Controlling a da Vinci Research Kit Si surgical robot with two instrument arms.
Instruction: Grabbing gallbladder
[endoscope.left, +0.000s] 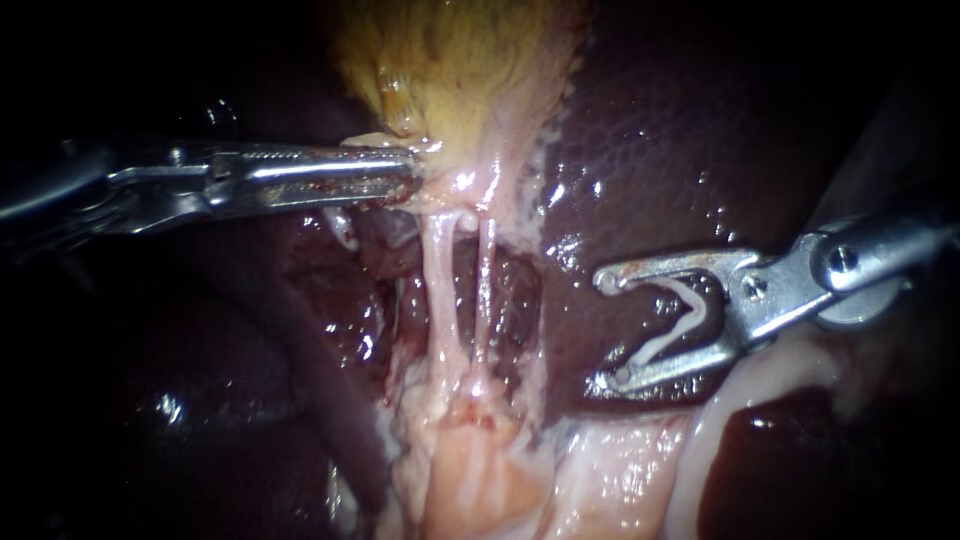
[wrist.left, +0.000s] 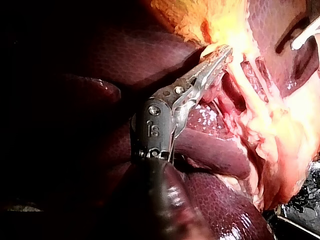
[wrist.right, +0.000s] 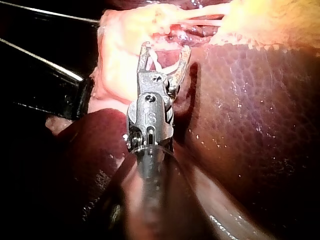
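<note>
Yellow gallbladder (endoscope.left: 460, 70) sits top centre in the endoscope view. Its long axis runs up-down and its narrow end points down into two pale tubes (endoscope.left: 440, 280). From the left, the left instrument (endoscope.left: 410, 172) comes in level, with its jaws clamped on the gallbladder's lower left edge, just above the tubes. The left wrist view shows the same pinch (wrist.left: 220, 57). From the right, the right instrument (endoscope.left: 602, 330) has its jaws spread wide, cradling a white clip (endoscope.left: 652, 346) that touches both. It is over the dark liver (endoscope.left: 680, 130), beside the tubes and apart from the gallbladder.
</note>
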